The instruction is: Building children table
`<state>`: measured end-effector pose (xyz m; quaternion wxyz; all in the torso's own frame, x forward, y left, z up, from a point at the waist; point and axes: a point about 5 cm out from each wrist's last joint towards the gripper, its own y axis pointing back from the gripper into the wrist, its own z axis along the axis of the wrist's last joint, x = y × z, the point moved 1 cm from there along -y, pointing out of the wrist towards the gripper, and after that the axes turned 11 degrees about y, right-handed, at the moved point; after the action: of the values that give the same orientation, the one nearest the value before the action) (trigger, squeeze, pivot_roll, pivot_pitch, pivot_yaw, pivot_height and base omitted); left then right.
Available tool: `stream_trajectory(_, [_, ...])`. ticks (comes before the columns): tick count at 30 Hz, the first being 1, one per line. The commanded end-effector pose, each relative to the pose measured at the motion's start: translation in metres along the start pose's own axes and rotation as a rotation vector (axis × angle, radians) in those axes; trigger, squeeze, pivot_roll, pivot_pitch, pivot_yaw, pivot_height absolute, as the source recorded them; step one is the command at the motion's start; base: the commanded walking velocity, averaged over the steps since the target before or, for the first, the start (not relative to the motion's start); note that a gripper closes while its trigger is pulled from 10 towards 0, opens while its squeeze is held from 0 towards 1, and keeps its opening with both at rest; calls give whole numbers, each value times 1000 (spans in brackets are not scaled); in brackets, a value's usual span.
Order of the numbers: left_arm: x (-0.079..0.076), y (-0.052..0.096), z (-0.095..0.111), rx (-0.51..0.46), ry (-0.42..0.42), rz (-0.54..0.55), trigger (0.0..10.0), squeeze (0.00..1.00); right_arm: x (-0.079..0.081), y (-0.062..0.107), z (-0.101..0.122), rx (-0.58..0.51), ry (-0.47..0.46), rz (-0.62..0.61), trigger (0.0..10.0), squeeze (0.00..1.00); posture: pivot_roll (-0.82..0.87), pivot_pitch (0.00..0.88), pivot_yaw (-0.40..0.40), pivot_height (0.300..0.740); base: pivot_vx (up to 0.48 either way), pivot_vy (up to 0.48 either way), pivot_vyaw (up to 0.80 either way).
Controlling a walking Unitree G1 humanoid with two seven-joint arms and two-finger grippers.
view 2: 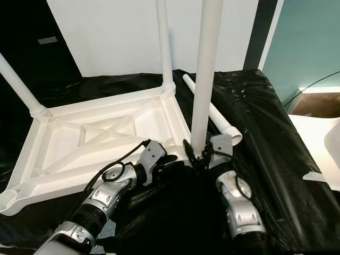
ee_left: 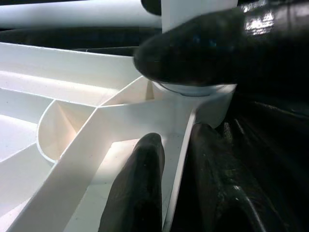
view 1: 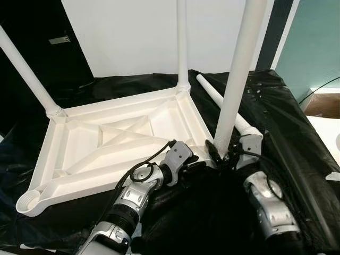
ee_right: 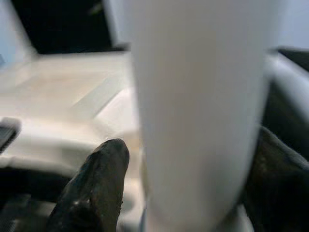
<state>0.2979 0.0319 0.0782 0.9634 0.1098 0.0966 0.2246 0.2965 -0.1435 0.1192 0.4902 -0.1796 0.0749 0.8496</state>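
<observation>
Tabletop (view 1: 95, 154): white moulded plastic, upside-down on black plastic sheeting (view 1: 297, 143), underside w/ raised ribs crossing in an X and round sockets at the corners. We see it lying flat, one corner toward the robot's right side, open empty socket (view 1: 29, 202) at the near-left corner. Surface smooth, slightly glossy.

Near leg (view 1: 239, 69): white round tube, smooth, long axis roughly vertical w/ slight tilt, lower end seated at the near-right corner socket. Two more legs upright: far-left leg (view 1: 26, 69) leaning outward, far leg (view 1: 182, 42) straight up. Spare leg (view 1: 226, 106) lies on the sheeting just beside the tabletop's right edge, long axis running away from the robot, flared end nearer.

Right gripper (view 1: 220, 154) is clamped around the near leg's base; in the right wrist view we see black fingers (ee_right: 91, 188) on both sides of the tube. Left gripper (ee_left: 169, 111) is at the same corner, fingers spread apart, one finger (ee_left: 137, 188) inside the rim, other outside it; not clearly pinching anything. Sheeting wrinkled, shiny.
</observation>
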Motion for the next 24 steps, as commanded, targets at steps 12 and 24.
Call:
stream_trajectory(12, [-12, 3, -48, 182, 107, -55, 10000, 0, -15, 4, -10, 41, 10, 481, 0, 0, -49, 0, 60, 740, 0, 0, 0])
stream_trajectory(24, [-11, 4, -48, 182, 108, -50, 10000, 0, -26, 10, -14, 76, -1, 525, 0, 0, -53, 0, 60, 740, 0, 0, 0])
